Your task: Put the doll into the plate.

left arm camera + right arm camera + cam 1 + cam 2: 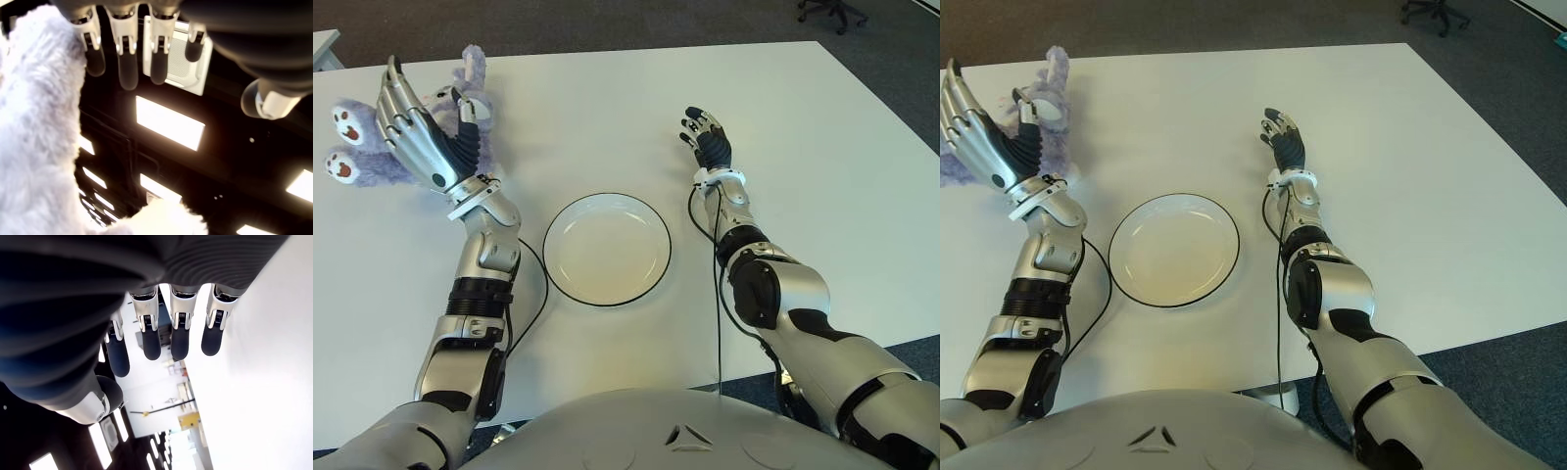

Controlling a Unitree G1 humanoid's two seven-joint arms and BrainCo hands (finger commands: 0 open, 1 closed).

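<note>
A fluffy purple doll [367, 152] with white paws lies at the far left of the white table [822, 176]. My left hand [421, 117] is raised just in front of it, fingers close together and slightly curled, palm turned toward the doll. The left wrist view shows the doll's fur [34, 122] beside the fingertips [127, 73], which do not close on it. The white plate [607, 249] with a dark rim sits bare in the middle of the table, between my arms. My right hand [707, 137] shows to the right of the plate, fingers relaxed and holding nothing.
Dark carpet surrounds the table beyond its far and right edges. An office chair base [832, 12] stands on the floor at the far right. A black cable [533, 284] loops from my left forearm near the plate's left rim.
</note>
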